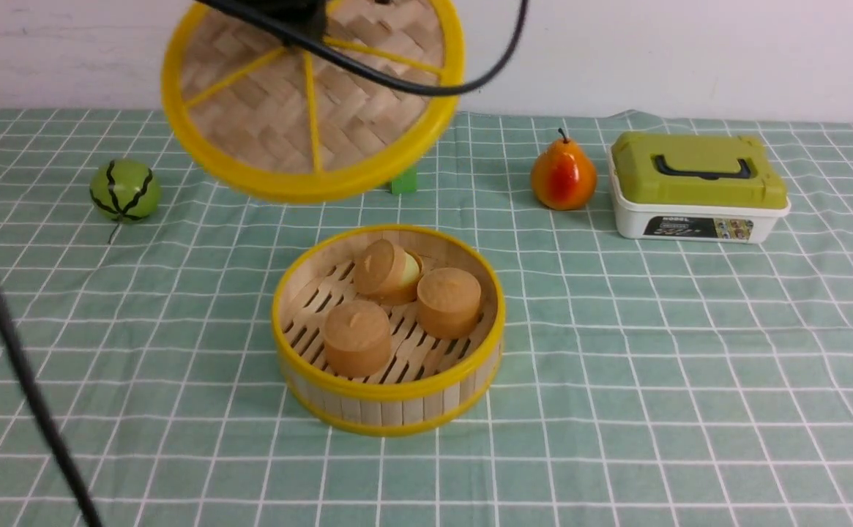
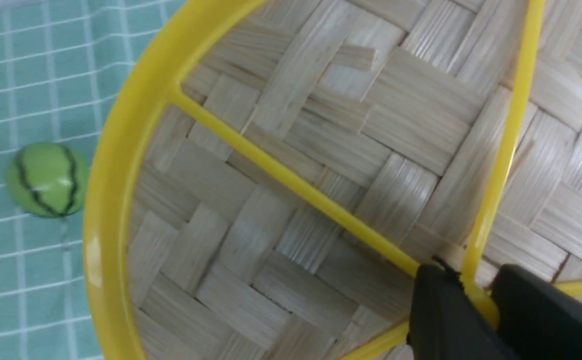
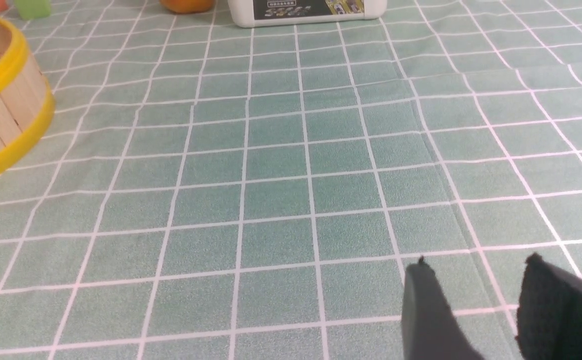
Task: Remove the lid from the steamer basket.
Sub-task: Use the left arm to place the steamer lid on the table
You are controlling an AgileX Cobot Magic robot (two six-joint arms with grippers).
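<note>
Your left gripper (image 2: 476, 292) was clamped on the lid (image 1: 265, 124) at its knob; lid hung tilted in air, clear of the basket (image 1: 389, 401); right gripper (image 3: 475, 285) had fingers apart, w/ nothing between.

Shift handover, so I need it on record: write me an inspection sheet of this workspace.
Surface: green checked cloth, slightly creased.
Job's things: lid held aloft, tilted; steamer basket open, three tan round cakes inside.
Clutter: toy watermelon, pear, white box with green lid, small green block.
Grippers: left gripper shut on the lid's knob; right gripper open, empty, above the cloth.
Cables: black cable crosses before the lid; second cable hangs at far left.
Surroundings: white wall behind.
</note>
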